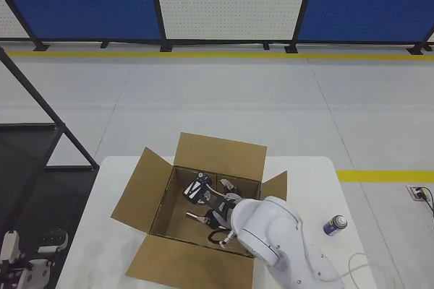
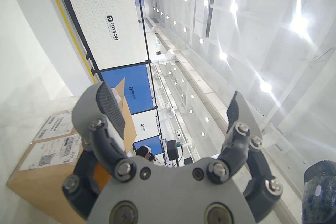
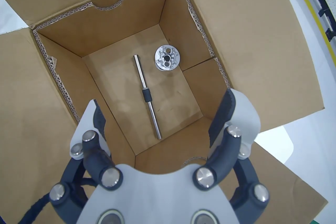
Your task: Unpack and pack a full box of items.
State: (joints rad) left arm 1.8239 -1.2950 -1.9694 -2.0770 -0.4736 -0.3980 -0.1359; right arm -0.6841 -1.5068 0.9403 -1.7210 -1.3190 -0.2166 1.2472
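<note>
Steel rod flat, lengthwise along box floor

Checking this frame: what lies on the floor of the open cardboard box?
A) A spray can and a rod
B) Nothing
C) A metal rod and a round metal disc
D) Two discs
C: the right wrist view shows a metal rod and a round metal disc lying apart on the floor of the box, below the open right gripper.

light: bright, even | ceiling lamps flare starbursts | box interior softly shaded
</note>
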